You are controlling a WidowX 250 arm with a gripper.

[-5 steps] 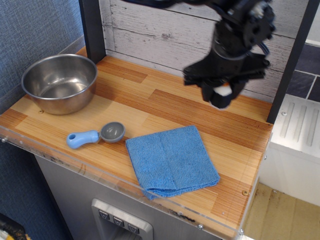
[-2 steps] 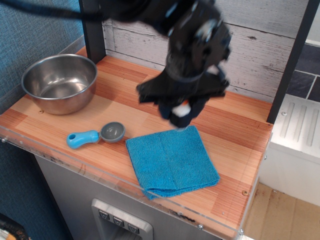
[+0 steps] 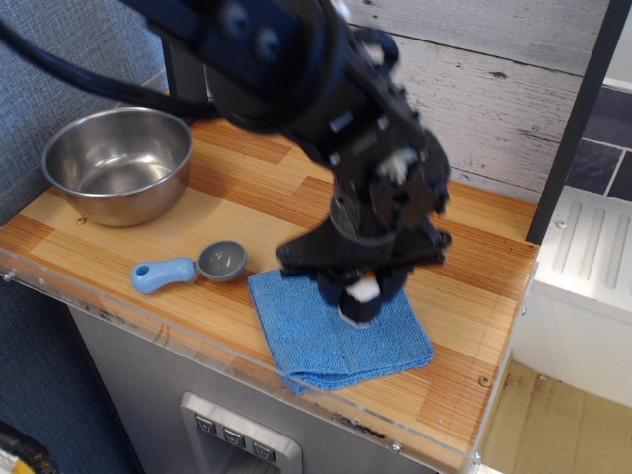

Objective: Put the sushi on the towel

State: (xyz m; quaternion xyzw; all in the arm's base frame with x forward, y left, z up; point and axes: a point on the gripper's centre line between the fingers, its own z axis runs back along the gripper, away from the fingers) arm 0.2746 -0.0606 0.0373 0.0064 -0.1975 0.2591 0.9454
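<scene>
The bright blue towel lies folded on the wooden counter near the front edge. My black gripper hangs low over the middle of the towel, shut on the sushi, a small black roll with a white top and an orange spot showing between the fingers. Whether the roll touches the cloth cannot be told. The arm hides the towel's back edge.
A steel bowl stands at the back left. A grey scoop with a blue handle lies just left of the towel. The wooden counter ends at a clear front lip; a dark post stands at the right.
My gripper has carried the sushi from high at the back right, forward and down, to just over the middle of the towel. The towel, scoop and bowl have not moved.
</scene>
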